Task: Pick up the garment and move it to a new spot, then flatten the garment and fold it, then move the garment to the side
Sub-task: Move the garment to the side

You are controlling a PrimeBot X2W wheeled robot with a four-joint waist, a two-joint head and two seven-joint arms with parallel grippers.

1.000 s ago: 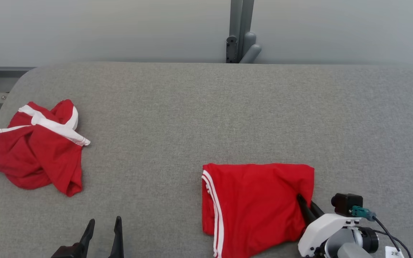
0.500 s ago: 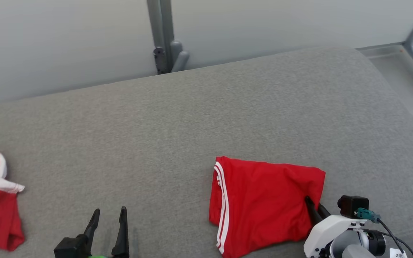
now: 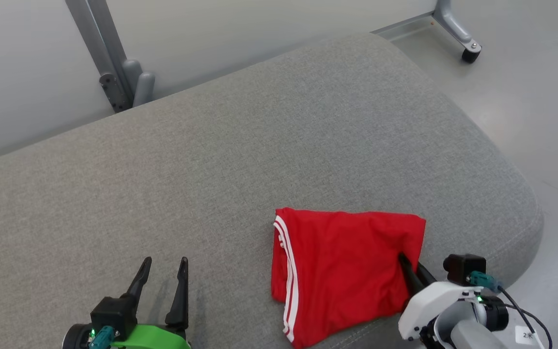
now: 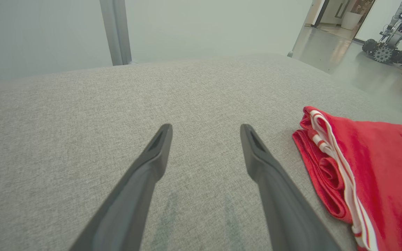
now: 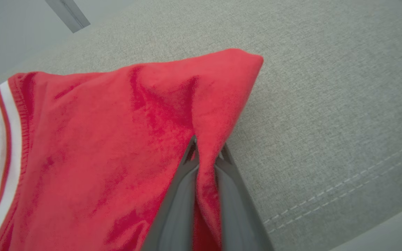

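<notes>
I judge the final move aside is in hand: my right gripper [image 3: 409, 262] clamps the folded garment [image 3: 342, 266] at its right edge, my left gripper [image 3: 165, 261] gapes empty left of it. Next calls for a steady drag.

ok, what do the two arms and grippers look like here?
Left gripper: long dark tapered fingers, black base, green wrist cover, teal connector. Right gripper: same dark fingers, white wrist shell, black camera box, teal connector, black cable, white tag.
</notes>
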